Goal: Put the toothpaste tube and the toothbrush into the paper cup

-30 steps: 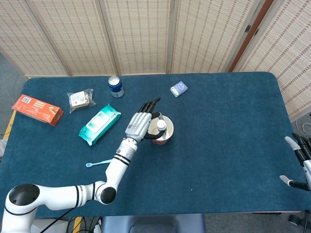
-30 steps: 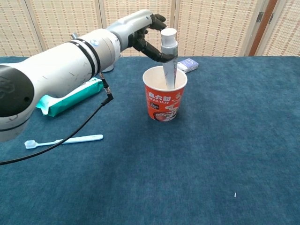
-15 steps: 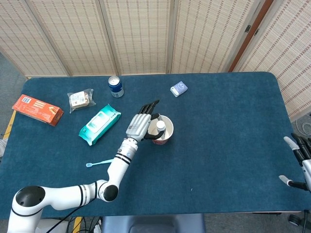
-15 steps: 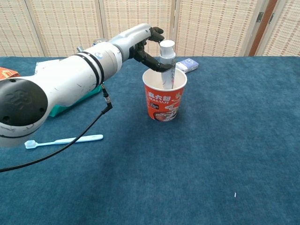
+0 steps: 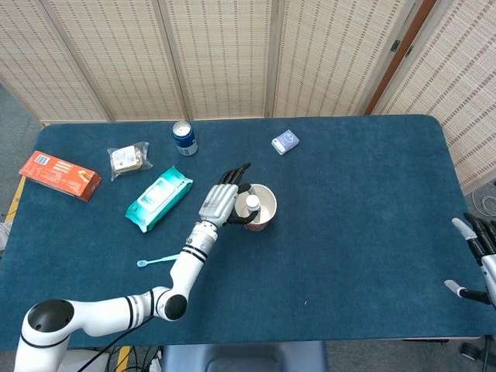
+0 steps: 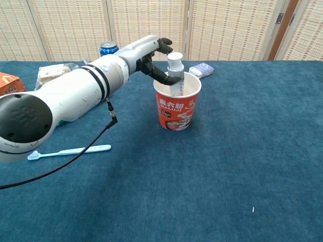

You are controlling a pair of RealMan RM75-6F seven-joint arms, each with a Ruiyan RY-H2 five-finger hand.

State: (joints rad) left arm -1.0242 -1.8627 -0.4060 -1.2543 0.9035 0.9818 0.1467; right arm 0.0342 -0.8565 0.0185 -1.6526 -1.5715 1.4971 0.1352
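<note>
Lower now, the toothpaste tube sits in the paper cup, left hand fingers still pinching it; toothbrush remains.

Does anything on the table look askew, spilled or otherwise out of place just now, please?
Nothing looks spilled or damaged. The toothpaste tube stands cap-up in the upright paper cup, leaning toward the left hand that holds it. The toothbrush lies flat on the table, not yet in the cup.

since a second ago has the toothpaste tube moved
Yes. The tube has sunk lower into the cup, and its cap now sits closer to the rim, with the left hand at it.
</note>
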